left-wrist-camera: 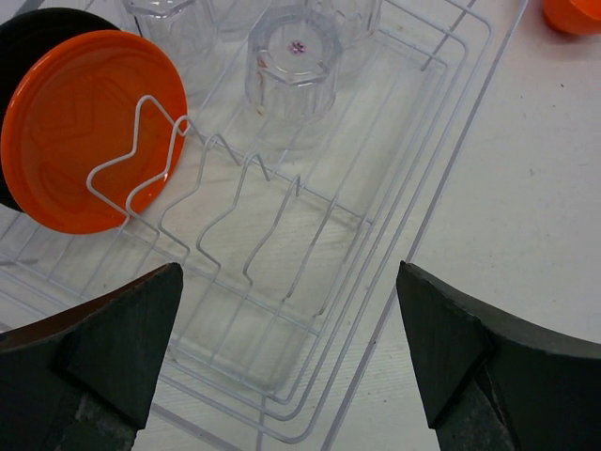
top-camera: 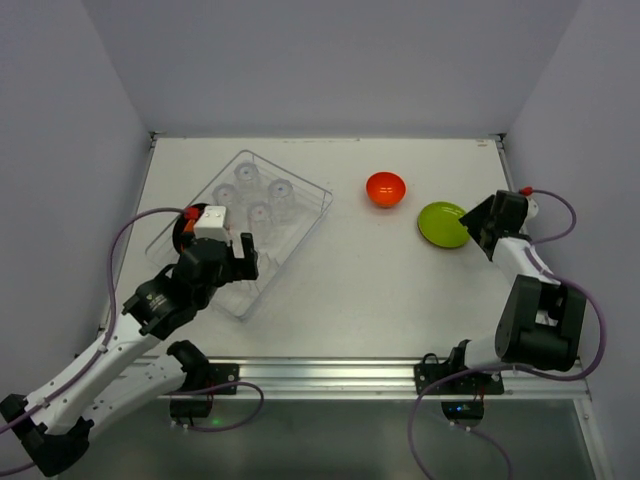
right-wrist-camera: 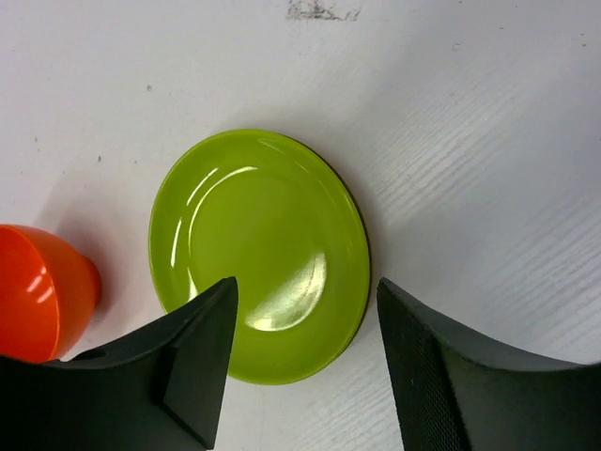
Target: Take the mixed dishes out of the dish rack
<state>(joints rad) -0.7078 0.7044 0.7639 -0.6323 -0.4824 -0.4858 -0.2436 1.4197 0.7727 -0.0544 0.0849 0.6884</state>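
The dish rack (top-camera: 288, 172) lay directly under the left gripper (left-wrist-camera: 288, 282), whose jaws were spread wide and held nothing. Between and just beyond those jaws stood only bare wire prongs. Up and to the left of them, an orange-red plate (left-wrist-camera: 84, 132) stood on edge in a prong slot, with a black plate (left-wrist-camera: 38, 23) close behind it. Ahead of the jaws, at the rack's far end, were clear glasses (left-wrist-camera: 291, 61), four by the top view and seemingly mouth-down.

The right gripper (right-wrist-camera: 305, 291) was also open, its jaws to either side of the near rim of a green plate (right-wrist-camera: 258, 254) lying flat on the table (top-camera: 400, 290). Whether they touched it I could not tell. To the left of those jaws the orange-red bowl (top-camera: 385, 188) sat on the table with nothing in it.

By my reading, unloading was partly done: the bowl and green plate were out, while two plates and the glasses remained. The likely next move was for the left gripper to move ahead, close on the nearest clear glass and lift it straight up clear of the wires.
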